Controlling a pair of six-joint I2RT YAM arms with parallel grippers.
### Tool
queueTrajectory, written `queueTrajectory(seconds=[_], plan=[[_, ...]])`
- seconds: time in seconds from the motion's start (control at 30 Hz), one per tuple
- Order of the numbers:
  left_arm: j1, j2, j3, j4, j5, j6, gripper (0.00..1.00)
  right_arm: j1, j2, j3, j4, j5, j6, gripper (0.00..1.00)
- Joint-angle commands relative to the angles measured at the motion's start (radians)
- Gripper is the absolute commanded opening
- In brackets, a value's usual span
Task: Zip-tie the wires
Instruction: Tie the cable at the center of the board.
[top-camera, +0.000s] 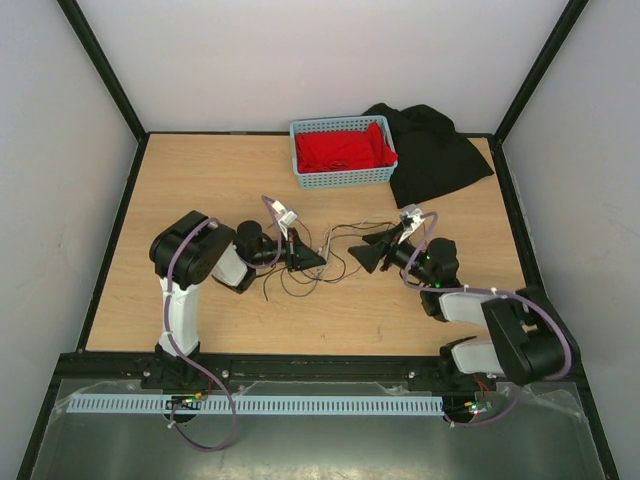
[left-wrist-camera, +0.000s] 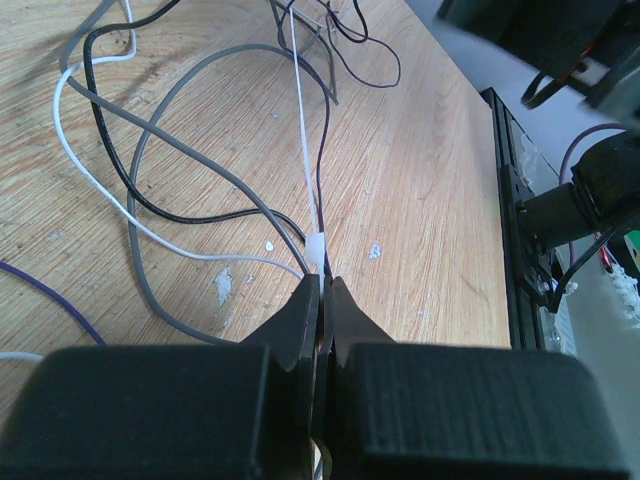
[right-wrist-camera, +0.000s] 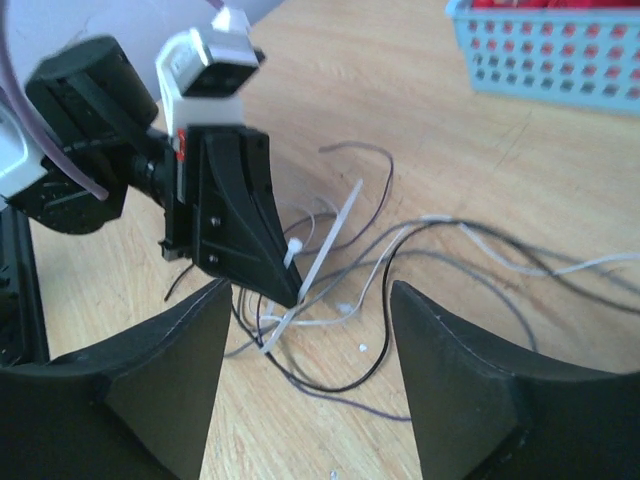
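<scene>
Entry: the wires (top-camera: 320, 262), thin strands in grey, white, black and dark purple, lying in loose loops on the wooden bench (top-camera: 200, 190) near its middle, between the two arms; a white zip tie (right-wrist-camera: 330, 238) runs through the tangle, and we note its small head sitting just at the tip of the left jaws.

Left jaws: clenched, fingertips (left-wrist-camera: 298, 320) pressed together on the zip tie; a dark wire runs beneath them.

Right jaws: released, fingertips (right-wrist-camera: 200, 320) well apart, low over the bench and facing the left jaws; the tangle lies between and beyond them; we see nothing grasped.

Far edge of the bench: a light blue basket (top-camera: 343, 178) holding red cloth (top-camera: 340, 148); just beside it on the right, a crumpled black cloth (top-camera: 440, 155).
</scene>
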Motion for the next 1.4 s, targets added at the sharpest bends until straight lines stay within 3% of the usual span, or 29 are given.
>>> queueTrajectory(seconds=[0.0, 0.27, 0.93, 1.27, 1.37], plan=[[0.004, -0.030, -0.006, 0.043, 0.011, 0.005, 0.00, 0.004, 0.153, 0.015, 0.114, -0.082, 0.079, 0.72], [0.002, -0.043, -0.005, 0.042, 0.016, -0.001, 0.00, 0.029, 0.437, 0.039, 0.487, -0.098, 0.282, 0.66], [-0.004, -0.048, -0.006, 0.043, 0.014, -0.004, 0.00, 0.100, 0.659, 0.219, 0.511, -0.092, 0.312, 0.55], [-0.007, -0.051, -0.008, 0.042, 0.017, -0.002, 0.00, 0.118, 0.702, 0.244, 0.523, -0.087, 0.301, 0.34], [-0.007, -0.049, -0.009, 0.042, 0.017, 0.000, 0.00, 0.119, 0.706, 0.247, 0.524, -0.093, 0.296, 0.33]])
